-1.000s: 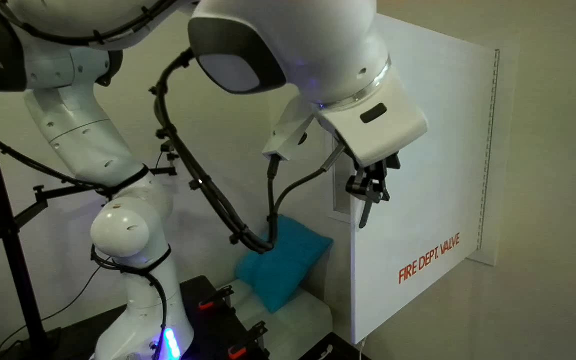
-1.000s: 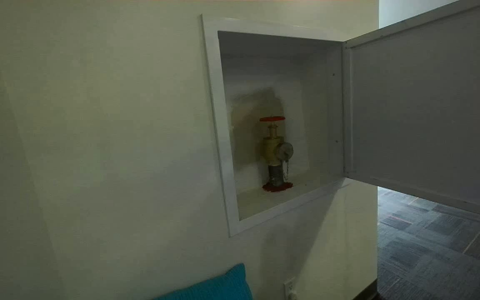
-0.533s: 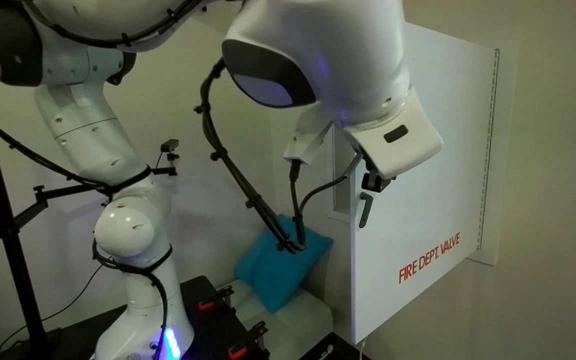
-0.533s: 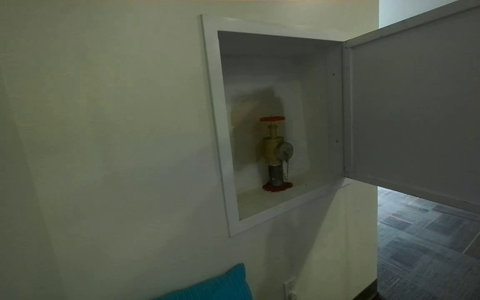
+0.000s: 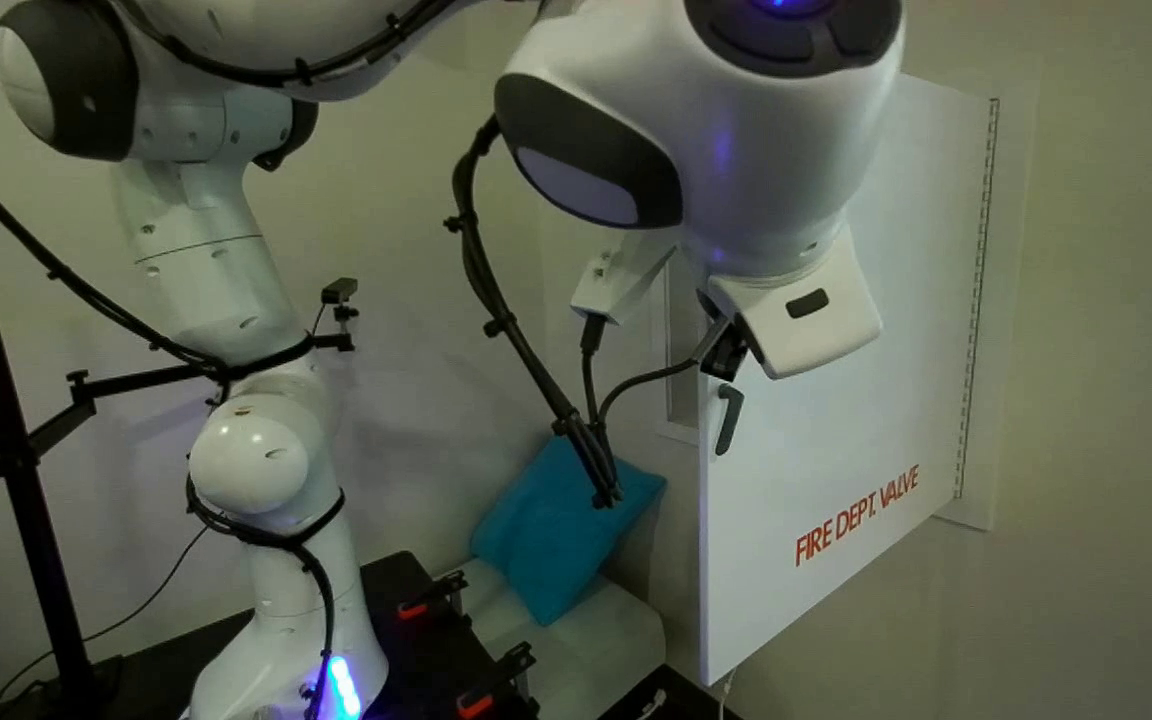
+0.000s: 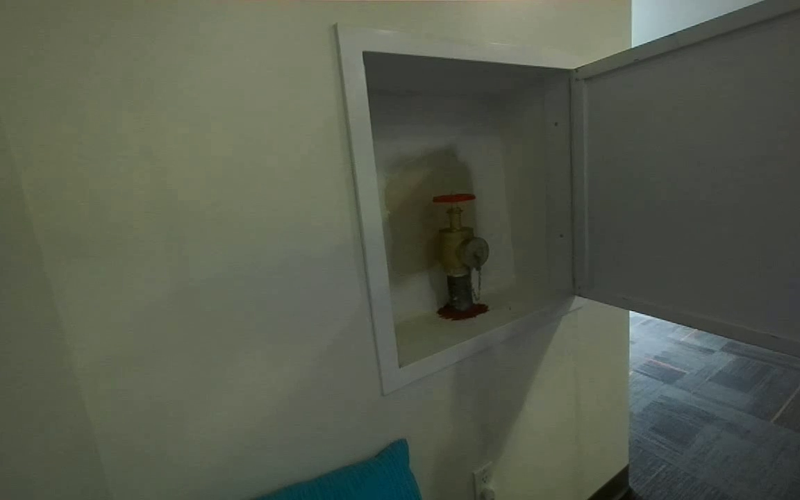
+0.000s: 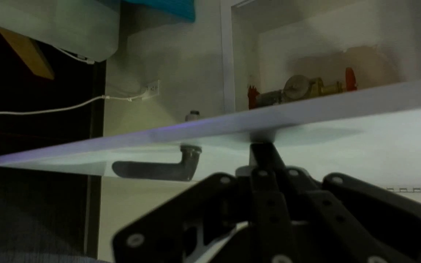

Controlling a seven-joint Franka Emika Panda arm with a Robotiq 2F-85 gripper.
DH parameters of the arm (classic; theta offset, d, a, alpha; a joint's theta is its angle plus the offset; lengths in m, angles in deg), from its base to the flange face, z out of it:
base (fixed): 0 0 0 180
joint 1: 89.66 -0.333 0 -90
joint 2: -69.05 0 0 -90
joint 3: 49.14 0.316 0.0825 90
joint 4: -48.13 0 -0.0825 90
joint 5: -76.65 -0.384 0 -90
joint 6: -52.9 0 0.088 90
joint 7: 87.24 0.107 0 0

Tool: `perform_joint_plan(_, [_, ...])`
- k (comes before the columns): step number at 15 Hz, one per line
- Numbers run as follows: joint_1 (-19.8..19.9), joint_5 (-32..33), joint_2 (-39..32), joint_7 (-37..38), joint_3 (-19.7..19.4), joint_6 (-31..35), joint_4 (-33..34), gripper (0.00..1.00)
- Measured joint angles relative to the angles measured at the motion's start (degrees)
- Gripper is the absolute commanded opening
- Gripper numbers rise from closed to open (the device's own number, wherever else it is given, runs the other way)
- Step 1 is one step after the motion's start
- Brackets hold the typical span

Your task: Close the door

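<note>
White FIRE DEPT. VALVE cabinet door: wide open, hinged at one side of the cabinet frame, its free edge well out from it. So none of the closing is done as far as shown; you're prob. at the start of the push. Left to do: swing the door round till it's flush w/ the frame. Whether it must then be latched, can't tell.

On the door's lettered outer face, nr its free edge, sits the dark lever handle. Above it on that same face, your Robotiq gripper has its fingers together, nothing btwn them; tips look to be touching the door, tho a slight gap can't be ruled out.

In an exterior view you get the door's inner face and, on that side, inside the frame, the whole brass hose valve, but no robot. The Panda arm, reaching to the door's outer face, shows in an exterior view where the door hides that valve. Only the wrist view gives a small stub, prob. latch hardware, poking past the door's inner side.
</note>
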Motion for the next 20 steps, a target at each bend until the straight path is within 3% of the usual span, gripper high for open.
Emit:
perform_joint_plan(8, [0.48, -0.28, -7.47, -1.58, 0.48, -14.38, 4.45, 0.0])
perform_joint_plan(15, [0.34, 0.15, -7.54, -8.68, 8.51, -12.9, 3.39, 0.0])
perform_joint_plan(20, [0.18, 0.56, -4.11, -12.86, 16.62, -4.88, -1.11, 0.0])
